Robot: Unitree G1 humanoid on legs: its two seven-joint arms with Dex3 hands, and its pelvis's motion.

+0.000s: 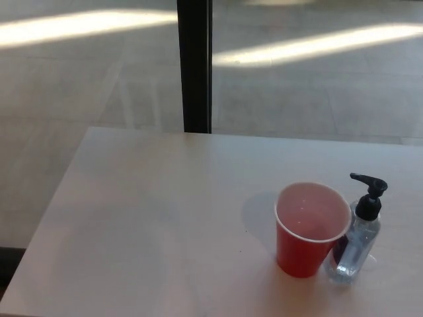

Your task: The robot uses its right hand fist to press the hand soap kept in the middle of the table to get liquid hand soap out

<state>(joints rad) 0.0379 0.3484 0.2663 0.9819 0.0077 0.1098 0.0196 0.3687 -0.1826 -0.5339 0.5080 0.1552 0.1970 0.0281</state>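
Note:
A clear hand soap bottle (355, 246) with a black pump head (369, 191) stands upright at the right of the white table (145, 224). Its spout points left, over the rim of a red plastic cup (310, 230) that stands right beside it, touching or nearly so. The cup is upright; I cannot tell whether it holds anything. Neither of my hands shows in the head view.
Beyond the table's far edge lies a grey tiled floor with bright sunlit stripes. A dark vertical post (194, 66) rises behind the table's middle. The table's left edge runs diagonally at the left.

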